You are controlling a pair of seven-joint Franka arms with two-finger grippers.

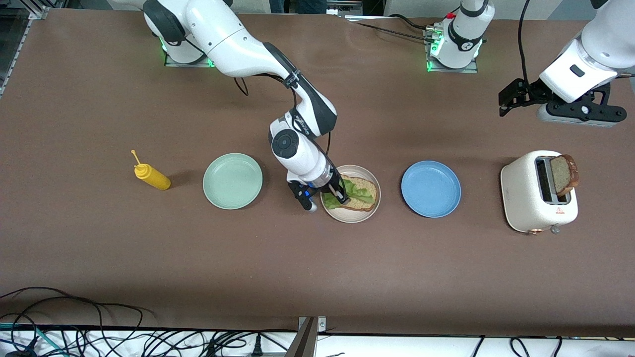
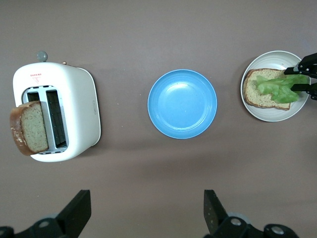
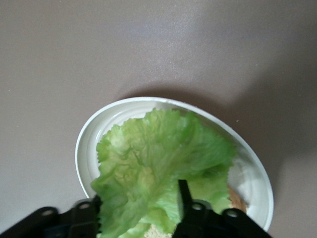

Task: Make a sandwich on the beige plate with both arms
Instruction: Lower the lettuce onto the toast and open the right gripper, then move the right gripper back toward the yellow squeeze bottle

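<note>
Brown worktop, plates mid-table. Front view: right gripper point(image 1: 333, 194), jaws parting, lays lettuce point(image 1: 353, 192) on bread point(image 1: 364, 194) on the beige plate point(image 1: 369, 175).

Left wrist view: left gripper point(image 2: 143, 214) waits released above the toaster point(image 2: 74, 106); its slice point(image 2: 30, 127) probably comes next.

Right wrist view: the leaf sits between loosened fingers point(image 3: 184, 194).

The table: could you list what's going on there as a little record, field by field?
beige plate: between the green plate and blue plate
on it: one bread slice with lettuce on top
right gripper: low at the beige plate's edge, fingers open around the lettuce
left gripper: open, empty, above the table near the toaster, waiting
toaster: second slice sticking out of a slot
mustard bottle: lying beside the green plate
sandwich: top slice not yet added
</note>
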